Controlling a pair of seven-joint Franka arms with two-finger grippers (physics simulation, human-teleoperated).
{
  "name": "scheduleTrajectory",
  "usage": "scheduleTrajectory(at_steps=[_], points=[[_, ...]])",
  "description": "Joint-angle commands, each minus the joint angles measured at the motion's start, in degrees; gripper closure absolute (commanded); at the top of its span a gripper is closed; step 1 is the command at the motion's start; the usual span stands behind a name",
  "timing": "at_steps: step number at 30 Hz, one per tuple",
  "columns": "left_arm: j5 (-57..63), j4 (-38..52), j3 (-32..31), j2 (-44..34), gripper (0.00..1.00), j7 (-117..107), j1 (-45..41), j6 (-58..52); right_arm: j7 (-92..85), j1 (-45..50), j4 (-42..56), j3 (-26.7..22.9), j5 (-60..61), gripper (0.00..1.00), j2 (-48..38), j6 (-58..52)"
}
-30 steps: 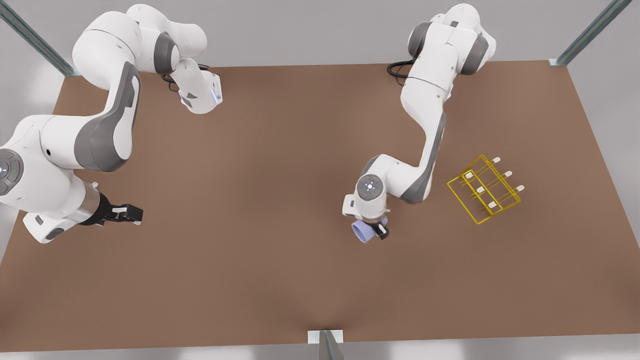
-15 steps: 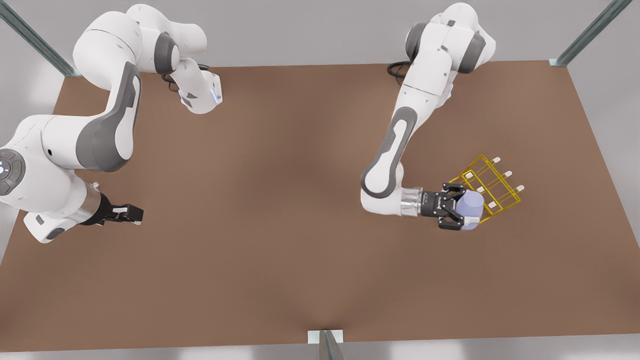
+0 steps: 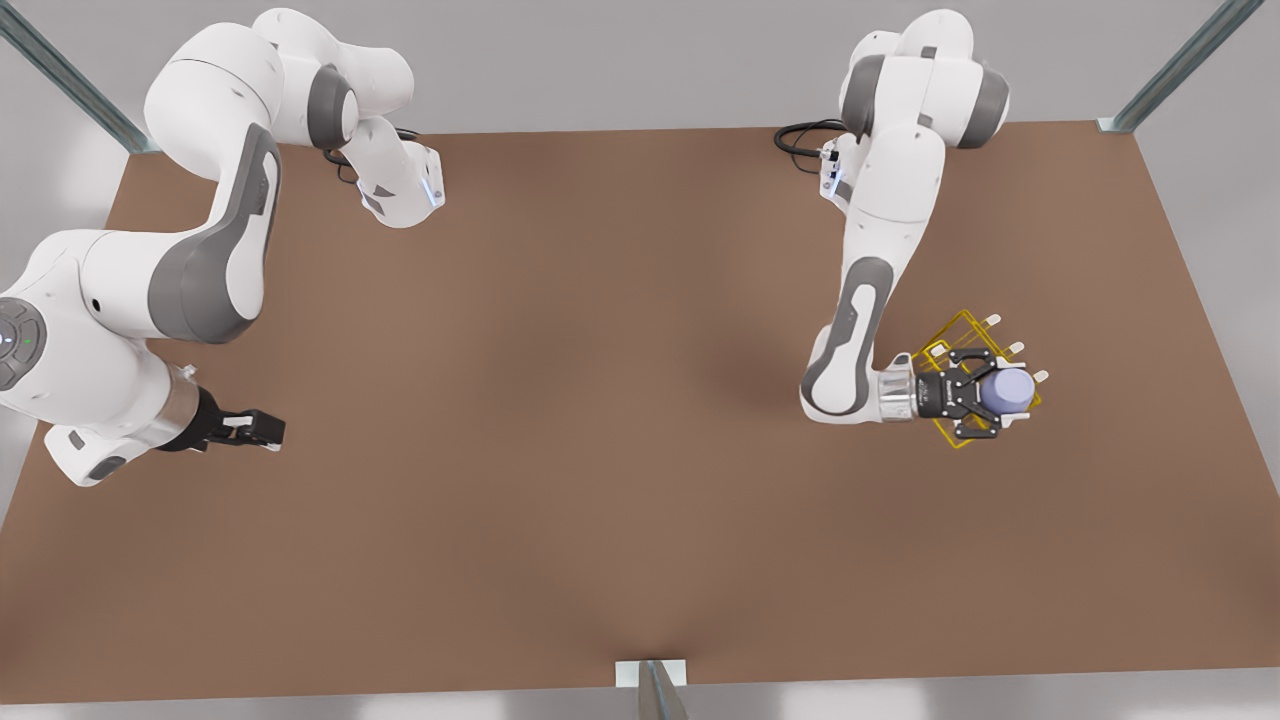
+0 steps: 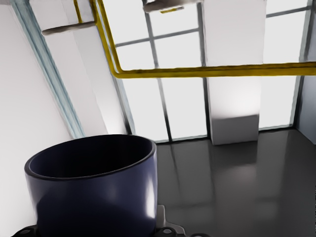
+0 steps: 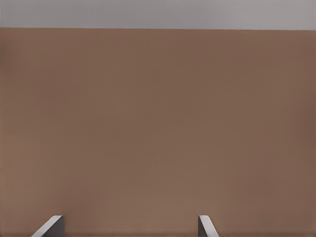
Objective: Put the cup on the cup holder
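The left gripper (image 3: 1003, 393) pinches the cup (image 3: 1005, 388) over the cup holder (image 3: 945, 350) to hang it, while the right gripper (image 3: 262, 428), spread apart, waits at nine o'clock.

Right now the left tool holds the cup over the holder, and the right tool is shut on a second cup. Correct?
Not quite. The right tool holds nothing; the right wrist view shows only bare table between its fingers. The left tool does hold the cup over the holder.
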Motion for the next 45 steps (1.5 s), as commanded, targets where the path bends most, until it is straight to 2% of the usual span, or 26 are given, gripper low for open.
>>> scheduleTrajectory(at_steps=[1,6,23,24,25,31,32,34,35,36,37,38,39,40,41,42,43,44,45], points=[[-2.2,0.05,0.03,0.59,0.28,-8.71,0.66,2.26,0.17,-0.27,0.03,-0.02,0.22,0.0,-0.1,-0.01],[-3.17,2.43,-0.41,2.44,0.28,-11.0,2.42,5.69,0.26,-0.36,0.03,-0.02,0.14,0.0,-0.1,-0.01],[-6.33,1.55,-1.2,6.39,0.28,-19.53,2.24,5.61,0.26,0.08,0.03,-0.02,0.14,0.0,-0.1,-0.01],[-6.77,1.55,-1.29,6.39,0.18,-19.53,2.15,5.61,0.26,0.08,0.03,-0.02,0.14,0.0,-0.1,-0.01],[-7.12,1.55,-1.2,6.39,0.0,-19.53,1.89,5.43,0.26,0.08,0.03,-0.02,0.05,0.0,-0.1,-0.01],[-7.92,2.16,-2.79,5.08,0.0,-18.82,-0.31,1.48,0.26,-0.27,0.03,-0.02,0.05,0.0,-0.1,-0.01],[-7.92,4.18,-2.78,4.73,0.0,-17.77,-1.45,1.13,0.35,-0.18,0.03,-0.02,0.05,0.0,-0.1,-0.01],[-10.72,16.65,-2.79,2.26,0.0,-10.3,-4.26,-0.1,0.17,-0.45,0.03,-0.11,-0.04,0.0,-0.1,-0.01],[-27.13,34.39,-4.46,1.56,0.0,-9.77,-4.79,0.07,0.52,-0.18,0.03,-0.02,-0.04,0.0,-0.1,-0.01],[-45.11,47.48,-4.46,2.88,0.0,-10.56,-3.31,1.73,0.43,-0.27,0.03,-0.11,-0.04,0.0,-0.1,0.08],[-63.5,56.36,-4.19,2.7,0.0,-11.35,-0.24,2.8,0.43,-0.27,0.03,-0.02,-0.04,0.0,-0.1,-0.01],[-75.64,61.22,-4.28,2.27,0.0,-16.86,3.46,4.98,0.26,-0.44,0.03,-0.11,-0.04,0.0,-0.1,-0.01],[-87.17,61.23,-4.37,1.56,0.0,-38.11,5.66,12.54,0.34,-0.27,0.03,-0.11,-0.04,0.0,-0.1,-0.01],[-97.03,61.23,-4.19,1.21,0.0,-53.09,8.74,14.66,0.52,0.08,0.03,-0.02,0.05,0.0,-0.1,-0.01],[-97.21,61.14,-4.02,-3.09,0.0,-53.1,11.2,11.33,0.61,-0.79,-4.26,2.08,0.31,0.0,-0.8,2.97],[-96.86,61.14,-4.02,-8.53,0.0,-48.65,13.31,4.23,1.57,0.08,-21.38,5.51,-4.07,0.0,-11.06,14.81],[-94.05,58.42,-2.96,-15.83,0.0,-38.08,14.46,1.48,12.63,-5.87,-33.81,21.39,-16.02,0.0,-18.64,23.45],[-93.43,50.34,-3.14,-23.74,0.0,-37.1,15.95,1.65,15.55,-23.81,-31.36,43.39,-20.6,0.0,-18.29,22.14],[-91.5,44.1,-3.22,-29.54,0.0,-37.1,15.95,2.62,15.29,-24.0,-31.0,42.52,-19.99,0.0,-18.38,20.91]])
